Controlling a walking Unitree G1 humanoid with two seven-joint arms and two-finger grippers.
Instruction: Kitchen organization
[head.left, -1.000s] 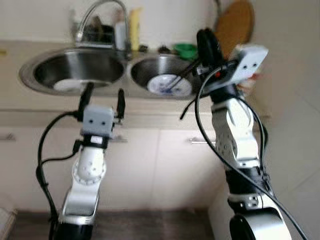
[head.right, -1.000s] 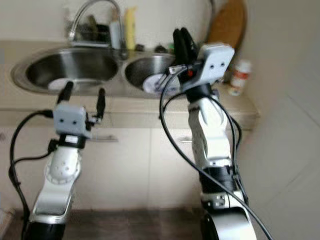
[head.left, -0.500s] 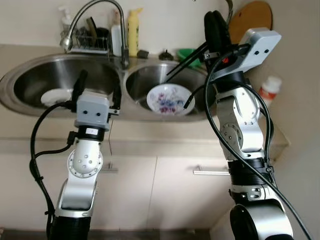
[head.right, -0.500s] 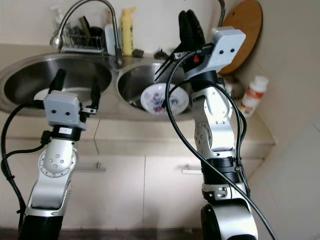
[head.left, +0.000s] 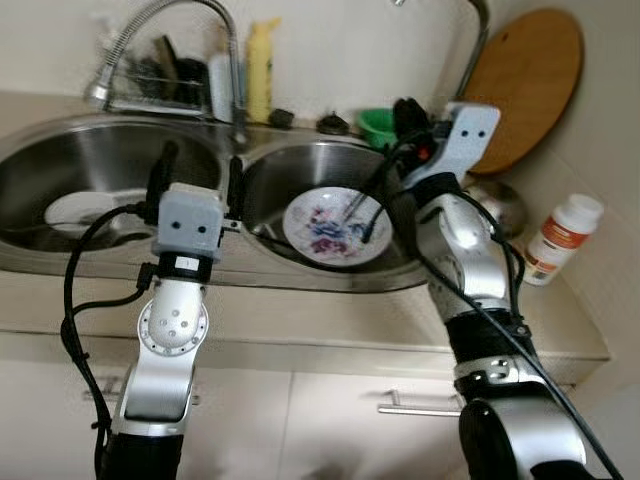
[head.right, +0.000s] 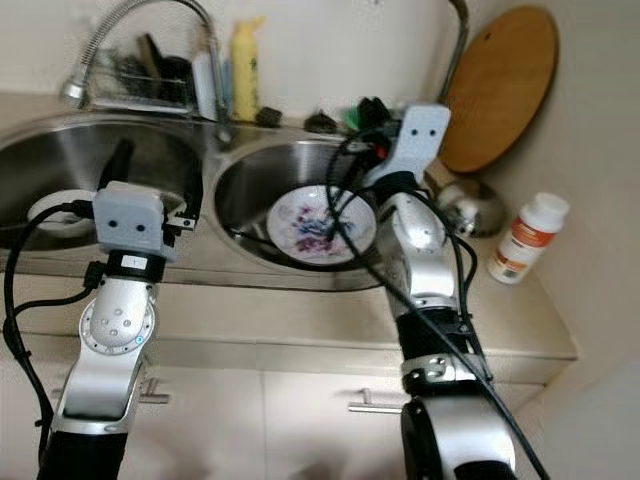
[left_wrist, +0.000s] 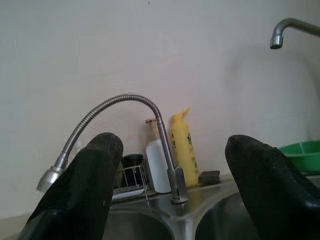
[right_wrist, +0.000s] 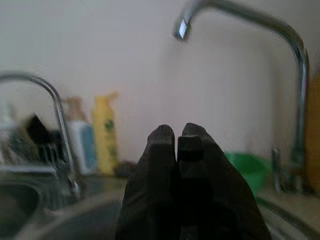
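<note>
A floral plate (head.left: 328, 226) lies in the right basin of a double steel sink (head.left: 300, 280). A white dish (head.left: 72, 211) sits in the left basin. My right gripper (head.left: 405, 110) is shut, held over the far rim of the right basin near a green bowl (head.left: 377, 124). Its fingers (right_wrist: 162, 150) are pressed together with thin dark sticks between them. My left gripper (head.left: 199, 170) stands open and upright over the divider between the basins. Its two fingers (left_wrist: 85, 190) are wide apart and hold nothing.
A flexible faucet (head.left: 165, 15), a wire rack (head.left: 150, 80) and a yellow bottle (head.left: 258, 65) line the back wall. A round wooden board (head.left: 530, 85) leans at the right, with a metal pot (head.left: 497, 200) and a white orange-labelled bottle (head.left: 563, 238) on the counter. Cabinet handle (head.left: 415, 410) below.
The camera has come closer and now looks down on the sink. My right gripper, still shut, has dropped from raised high to the far rim of the right basin. The left gripper stays open.
</note>
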